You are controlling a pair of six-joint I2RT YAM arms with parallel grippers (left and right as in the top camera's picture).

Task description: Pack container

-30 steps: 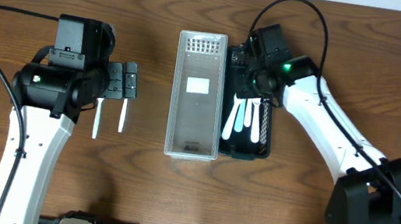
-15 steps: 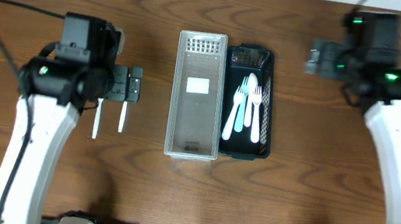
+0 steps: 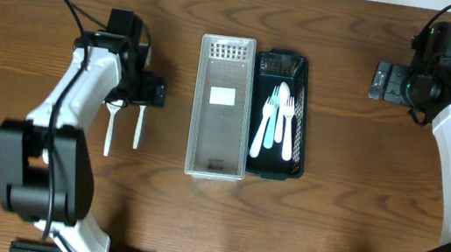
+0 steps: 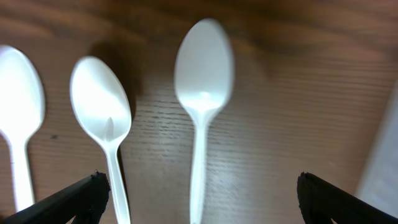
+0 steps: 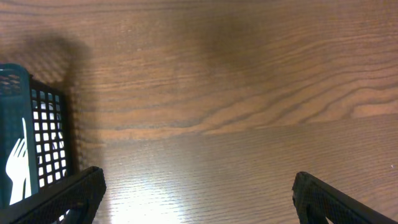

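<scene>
- The left pincer (image 4: 199, 200) is spread wide. Its two dark fingertips (image 4: 87, 194) sit at the lower corners of the left wrist view and grasp nothing.
- Under it, three white plastic spoons lie on the brown wooden table (image 3: 356, 206) with the bowls pointing away from the camera.
- The middle spoon (image 4: 101, 111) and the left spoon (image 4: 18, 93) lie near each other. The right spoon (image 4: 204, 68) lies a little apart, and its handle runs down between the fingertips.
- From above, only two of these spoons can be made out, just beside the left pincer and to the left of the baskets.
- The light basket (image 3: 213, 167) stands in the middle of the table, with a white label on its floor.
- The dark basket (image 3: 273, 172) touches its right side and holds white and pale blue cutlery (image 3: 275, 124) lying lengthwise.
- The right pincer (image 5: 200, 202) is also spread, with nothing between its fingers. It hangs over bare wood near the far right edge of the table, well apart from the baskets.
- In the right wrist view, a corner of the dark basket shows at the left edge, and a white fork (image 5: 17, 163) is seen inside it.
</scene>
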